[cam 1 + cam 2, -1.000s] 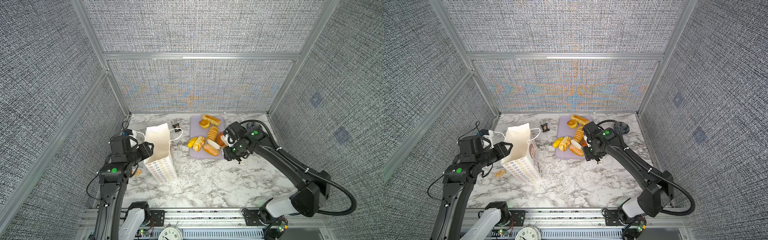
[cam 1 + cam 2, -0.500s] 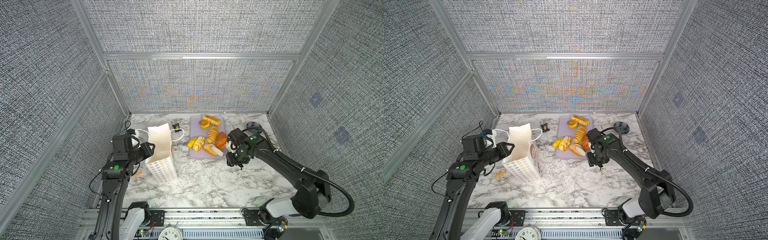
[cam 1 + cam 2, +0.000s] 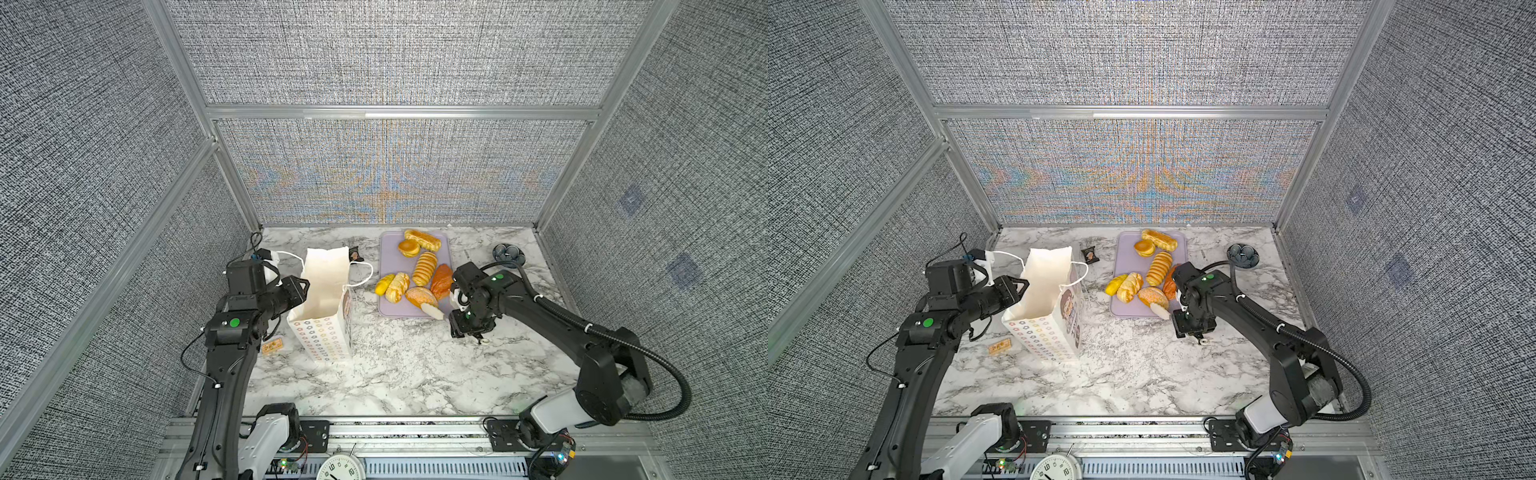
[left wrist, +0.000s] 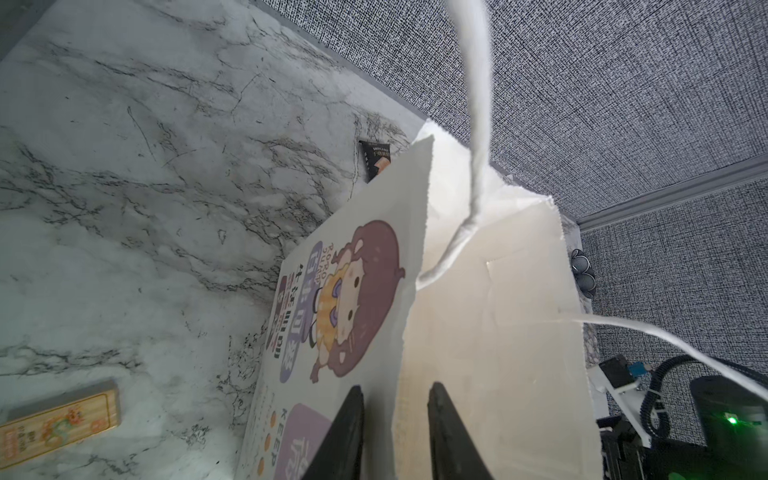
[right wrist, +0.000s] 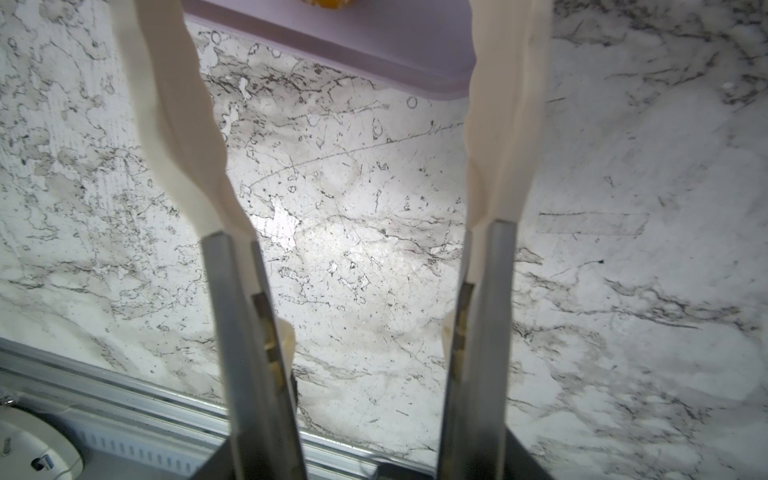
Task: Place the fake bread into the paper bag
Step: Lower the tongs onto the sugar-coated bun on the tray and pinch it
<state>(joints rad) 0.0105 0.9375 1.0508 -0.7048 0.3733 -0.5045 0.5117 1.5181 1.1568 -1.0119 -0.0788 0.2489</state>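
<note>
left gripper (image 4: 395, 388) straddles the paper bag's (image 3: 320, 336) rim with jaws parted, right gripper (image 5: 340, 50) gapes empty above bare marble (image 3: 395, 365) just off the tray's (image 3: 390, 257) edge.

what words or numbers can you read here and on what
"KEEP": on the paper bag, outer side.
Other lettering on the bag: unreadable at this angle.
black sachet: print too small.
yellow card: blurred.
clock: numerals too small.

Bright, even light – soft shadows; moiré on back wall (image 3: 386, 174) – wrist views blurred up close
</note>
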